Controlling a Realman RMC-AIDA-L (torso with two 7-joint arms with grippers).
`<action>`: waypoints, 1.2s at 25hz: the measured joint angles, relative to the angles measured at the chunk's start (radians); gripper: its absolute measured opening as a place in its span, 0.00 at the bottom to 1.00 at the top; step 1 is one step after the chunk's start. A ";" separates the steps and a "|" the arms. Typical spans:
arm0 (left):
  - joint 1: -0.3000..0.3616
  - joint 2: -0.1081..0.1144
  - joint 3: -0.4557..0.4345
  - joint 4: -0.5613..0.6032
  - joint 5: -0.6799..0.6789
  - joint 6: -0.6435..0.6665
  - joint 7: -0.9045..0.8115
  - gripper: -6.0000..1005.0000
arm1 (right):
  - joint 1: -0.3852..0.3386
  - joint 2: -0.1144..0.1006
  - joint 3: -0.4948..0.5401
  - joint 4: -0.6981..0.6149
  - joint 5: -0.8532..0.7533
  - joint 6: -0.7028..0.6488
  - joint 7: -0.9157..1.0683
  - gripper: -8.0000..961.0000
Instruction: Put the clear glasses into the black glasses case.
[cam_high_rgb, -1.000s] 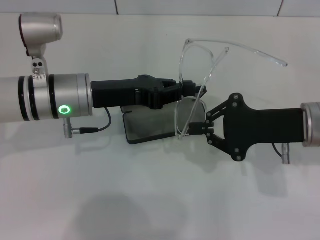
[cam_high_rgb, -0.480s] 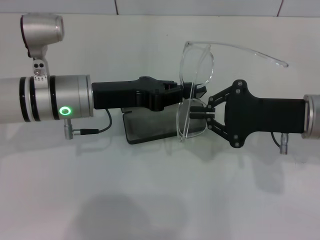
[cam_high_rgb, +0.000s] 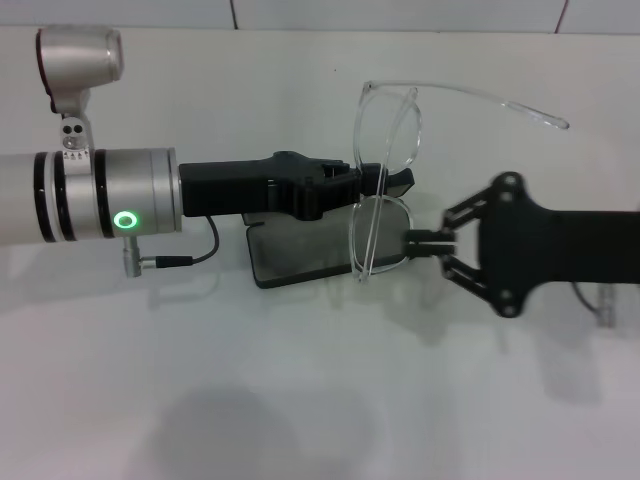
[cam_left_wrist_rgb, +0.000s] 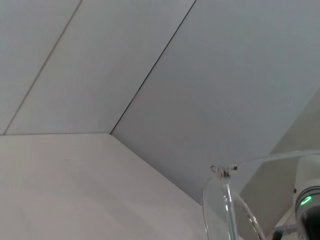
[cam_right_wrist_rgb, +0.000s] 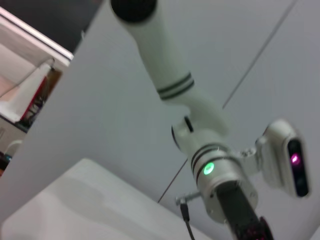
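— How far along are we?

— Partway, we'd judge. The clear glasses (cam_high_rgb: 385, 185) are off the table (cam_high_rgb: 300, 400) and held in the air above the black glasses case (cam_high_rgb: 300, 255), which lies open on the table with its grey lining showing. Nothing is in the case yet, so lowering them in is left, and closing the lid if that is wanted.

— Who has them?

— Our left gripper (cam_high_rgb: 385, 180) is clamped on the frame at about the bridge, between the two lenses. Our right gripper (cam_high_rgb: 420, 240) sits just beside the lower lens, fingers drawn close together; whether it touches the rim we cannot tell.

— And how do the glasses look?

— Fully see-through, big lenses, standing on edge with one lens over the other. One thin arm sticks out toward our right; the other looks folded in behind the lenses. That open arm likely wants folding before they fit.
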 joint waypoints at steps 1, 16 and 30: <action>0.001 0.000 -0.001 0.000 0.000 0.000 0.000 0.10 | -0.019 -0.006 0.034 -0.012 -0.003 -0.029 -0.005 0.03; 0.000 0.002 0.001 0.000 0.000 0.003 0.000 0.10 | -0.069 0.023 0.251 0.043 0.186 -0.061 -0.206 0.03; -0.003 0.000 0.001 0.000 0.023 0.005 0.000 0.10 | 0.090 0.016 0.087 0.031 0.191 0.116 -0.232 0.03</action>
